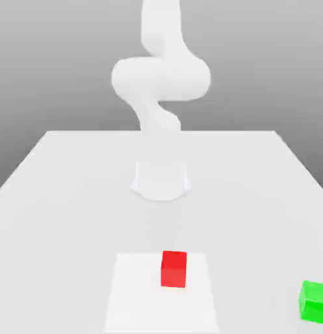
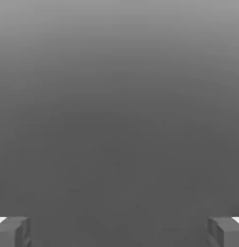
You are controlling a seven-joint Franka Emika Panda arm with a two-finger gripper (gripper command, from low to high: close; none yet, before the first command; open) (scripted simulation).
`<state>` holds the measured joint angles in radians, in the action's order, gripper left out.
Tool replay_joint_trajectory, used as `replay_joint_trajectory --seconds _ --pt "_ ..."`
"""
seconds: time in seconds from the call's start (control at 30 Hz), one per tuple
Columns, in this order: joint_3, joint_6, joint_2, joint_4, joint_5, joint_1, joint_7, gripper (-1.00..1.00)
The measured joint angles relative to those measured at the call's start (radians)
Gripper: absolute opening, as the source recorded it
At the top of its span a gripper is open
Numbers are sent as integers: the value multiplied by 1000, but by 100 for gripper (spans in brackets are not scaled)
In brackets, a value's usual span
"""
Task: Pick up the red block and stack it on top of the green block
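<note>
A white Franka arm (image 1: 160, 78) rises from its base (image 1: 161, 181) at the middle of a pale counter (image 1: 53, 209), with the task's first step, reaching for the red block (image 1: 173, 269), judged not yet begun. The red block sits on a lighter square patch (image 1: 131, 293) of the counter, in front of the base toward the camera, untouched and upright. The green block (image 1: 314, 301) rests on the counter well apart from the red block, off toward the exterior view's right and slightly nearer the camera, close to that edge of the picture. In the hand view the gripper (image 2: 119, 231) is spread wide, its two grey fingertips (image 2: 12, 231) standing far apart with nothing between them, and it faces a plain grey backdrop instead of the counter. The next move would seem to call for swinging the hand over and down above the red block, lining the spread fingers to either side of it before closing. Bare counter lies all around the red block, so an approach from above looks unobstructed; the carry toward the green block likewise crosses bare surface. How near the green block lies to the counter's own edge cannot be told, so the placing may want care.
</note>
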<state>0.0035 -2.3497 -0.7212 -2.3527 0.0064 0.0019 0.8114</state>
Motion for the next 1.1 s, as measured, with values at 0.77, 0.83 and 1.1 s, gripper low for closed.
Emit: replay_joint_trajectory --seconds 0.77,0.83,1.1 --pt "34 -566 853 -430 -30 24 159 0" --pt "24 -628 925 -420 -41 32 168 0" --pt "21 -650 951 -416 -48 34 173 -100"
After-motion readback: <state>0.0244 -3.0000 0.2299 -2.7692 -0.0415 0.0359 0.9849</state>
